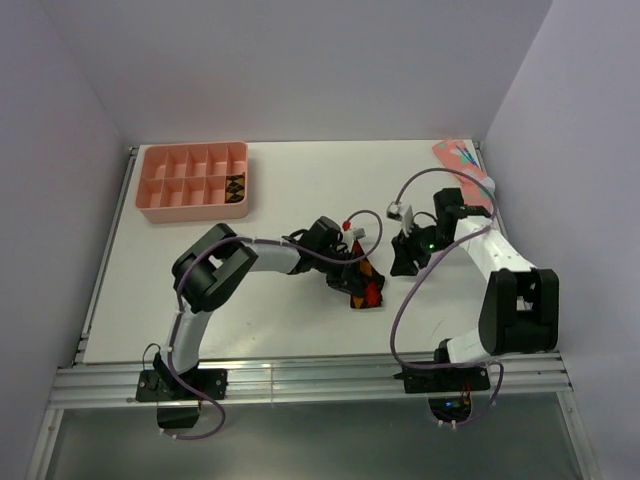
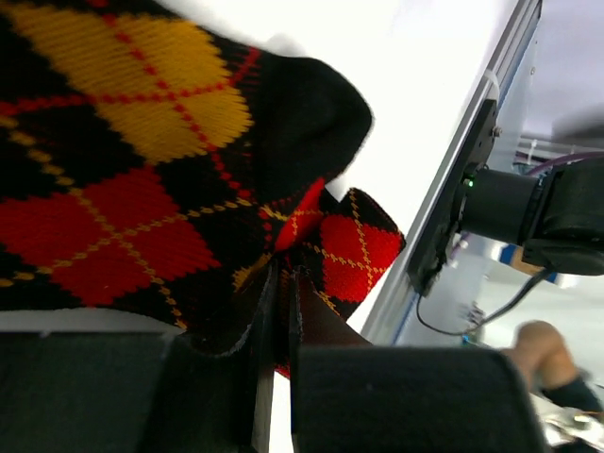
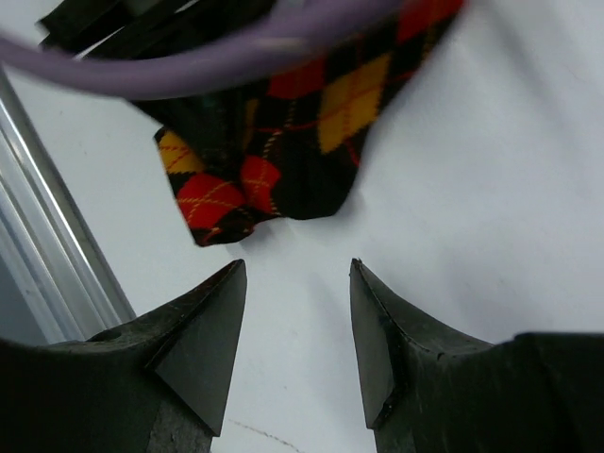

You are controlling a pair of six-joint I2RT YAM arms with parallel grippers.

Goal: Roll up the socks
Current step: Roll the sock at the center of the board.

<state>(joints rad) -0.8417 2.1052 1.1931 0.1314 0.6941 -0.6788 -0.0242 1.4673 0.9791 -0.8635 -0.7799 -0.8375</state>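
Top external view: on the table [image 1: 200, 310], right of centre and well apart from the pink tray [image 1: 190, 213], the socks [image 1: 367, 288] lie bunched. The left gripper [image 2: 278, 294] pinches a fold of them, jaws pressed nearly together, probably to anchor the cloth for rolling. The right gripper [image 3: 297, 283] hovers just beside, spread and empty, seemingly ready to take the free end.

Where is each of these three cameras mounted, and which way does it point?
Top external: fixed above and behind, looking down at the table; left arm, right arm show whole, bases nearest.
Left wrist: rides the left arm, looking along the left end effector, shut on the red argyle sock.
Right wrist: rides the right arm, looking past the open right end effector at table.
Shared: all three show that sock.
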